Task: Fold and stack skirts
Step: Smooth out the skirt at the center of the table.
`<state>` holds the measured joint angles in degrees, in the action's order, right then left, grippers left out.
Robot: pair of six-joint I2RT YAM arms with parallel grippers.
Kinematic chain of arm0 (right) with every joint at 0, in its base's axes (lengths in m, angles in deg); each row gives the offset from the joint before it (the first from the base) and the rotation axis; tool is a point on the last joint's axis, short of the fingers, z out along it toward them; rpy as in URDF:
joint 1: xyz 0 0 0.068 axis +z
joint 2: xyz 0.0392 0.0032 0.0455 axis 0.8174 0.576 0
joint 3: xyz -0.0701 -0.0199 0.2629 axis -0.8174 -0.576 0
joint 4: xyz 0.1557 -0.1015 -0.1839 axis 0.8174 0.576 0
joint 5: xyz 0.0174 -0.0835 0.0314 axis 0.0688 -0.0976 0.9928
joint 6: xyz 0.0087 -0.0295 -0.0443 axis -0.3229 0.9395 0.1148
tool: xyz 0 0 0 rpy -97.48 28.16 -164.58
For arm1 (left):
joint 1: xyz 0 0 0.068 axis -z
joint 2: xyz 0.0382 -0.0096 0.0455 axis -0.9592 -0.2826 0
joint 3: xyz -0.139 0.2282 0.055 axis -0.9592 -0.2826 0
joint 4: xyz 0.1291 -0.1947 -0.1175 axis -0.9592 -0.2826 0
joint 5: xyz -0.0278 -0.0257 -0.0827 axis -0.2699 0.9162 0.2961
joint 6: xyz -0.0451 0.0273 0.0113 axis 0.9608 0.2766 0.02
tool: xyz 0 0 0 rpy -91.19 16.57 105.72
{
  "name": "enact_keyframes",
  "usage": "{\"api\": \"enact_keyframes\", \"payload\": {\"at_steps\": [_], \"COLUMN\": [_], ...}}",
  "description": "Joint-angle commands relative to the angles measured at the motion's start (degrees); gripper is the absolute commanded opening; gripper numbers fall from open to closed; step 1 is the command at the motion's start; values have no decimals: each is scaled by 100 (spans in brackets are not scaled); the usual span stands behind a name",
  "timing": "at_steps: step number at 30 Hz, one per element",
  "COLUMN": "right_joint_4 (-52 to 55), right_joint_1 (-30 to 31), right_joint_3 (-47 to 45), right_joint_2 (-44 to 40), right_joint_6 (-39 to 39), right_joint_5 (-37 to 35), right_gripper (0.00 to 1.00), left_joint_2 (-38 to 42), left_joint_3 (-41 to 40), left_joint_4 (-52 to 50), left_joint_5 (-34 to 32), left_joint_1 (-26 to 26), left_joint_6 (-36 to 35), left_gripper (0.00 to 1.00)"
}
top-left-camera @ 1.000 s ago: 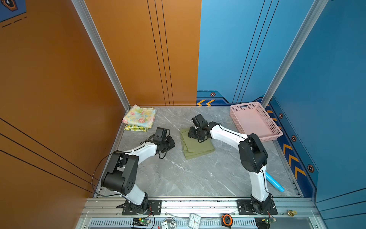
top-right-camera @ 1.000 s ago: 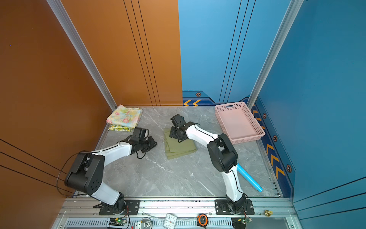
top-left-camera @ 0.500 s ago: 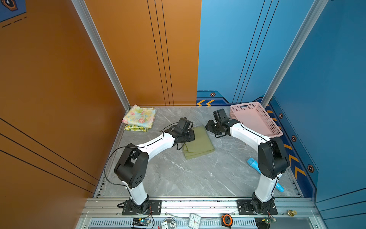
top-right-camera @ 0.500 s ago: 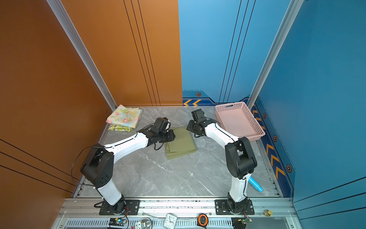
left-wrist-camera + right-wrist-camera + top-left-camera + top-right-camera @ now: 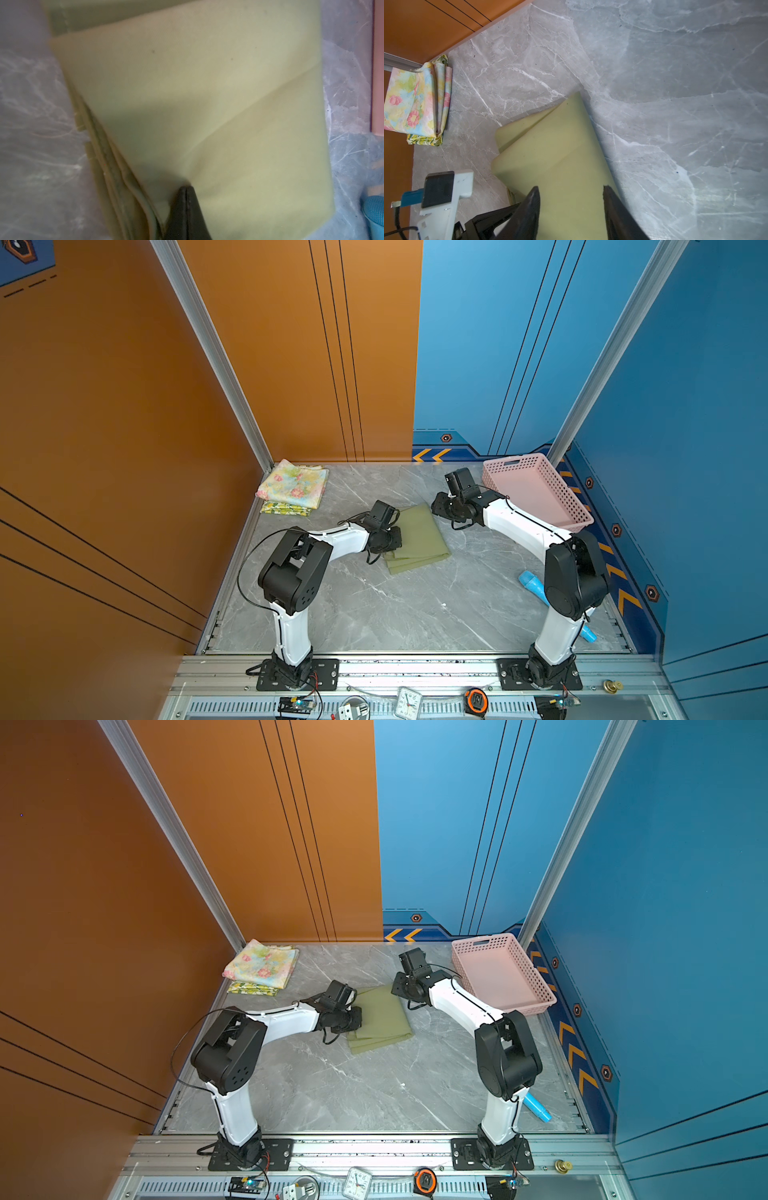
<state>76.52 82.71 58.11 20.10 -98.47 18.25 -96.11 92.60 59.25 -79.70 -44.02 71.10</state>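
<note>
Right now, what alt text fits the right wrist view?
The right tool hangs open, its black fingers apart over a folded olive green skirt on the grey marble table. Beyond, a floral skirt lies stacked on a lemon-print skirt beside the orange wall.

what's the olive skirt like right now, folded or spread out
Folded: the olive skirt lies as a compact rectangle, and the left wrist view shows several stacked layers along one edge.

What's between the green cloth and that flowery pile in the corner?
Only bare marble table separates the olive skirt from the floral stack, shown in the right wrist view.
</note>
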Motion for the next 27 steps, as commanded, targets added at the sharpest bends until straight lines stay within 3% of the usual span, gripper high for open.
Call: {"api": "enact_keyframes", "payload": {"at_steps": [1,9,26,27], "right_joint_4": [379,615,751,751], "right_joint_1": [197,297,709,716], "right_joint_3": [434,911,893,896], "right_joint_2": [326,1168,2100,2094], "right_joint_6": [312,497,570,563], "right_joint_5": [-380,-478,-551,-547], "right_gripper": [49,37,32,32], "left_joint_2": [-28,47,319,371], "left_joint_3": [-363,-825,-874,-843], "left_joint_4": [118,364,260,230], "left_joint_5": [105,210,265,260], "left_joint_1": [-103,-224,-313,-324], "left_joint_6": [19,55,76,76], "left_gripper": [0,0,0,5]}}
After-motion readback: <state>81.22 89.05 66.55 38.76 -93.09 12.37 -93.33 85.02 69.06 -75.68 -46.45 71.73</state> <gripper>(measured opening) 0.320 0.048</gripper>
